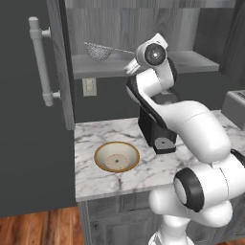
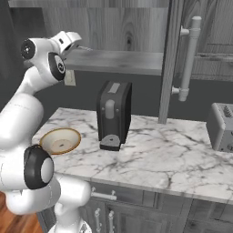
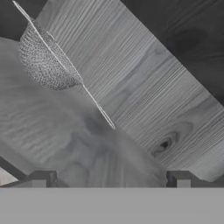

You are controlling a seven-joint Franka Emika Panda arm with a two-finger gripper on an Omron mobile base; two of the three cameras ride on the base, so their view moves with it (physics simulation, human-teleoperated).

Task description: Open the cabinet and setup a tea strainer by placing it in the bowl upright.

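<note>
We note a white marble counter (image 2: 164,154) as our landmark. A dark coffee machine (image 2: 113,114) stands upright near its middle. A grey toaster (image 2: 222,126) sits at its right end. A cream wall outlet (image 1: 89,86) is above its back edge. Wood flooring (image 1: 38,228) lies below its left end.

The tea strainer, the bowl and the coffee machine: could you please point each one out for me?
tea strainer (image 1: 98,51), left base view, on the mesh basket.
bowl (image 1: 116,156), left base view, on the cream inside near its centre ring.
coffee machine (image 2: 113,111), right base view, on its dark front face.
</note>
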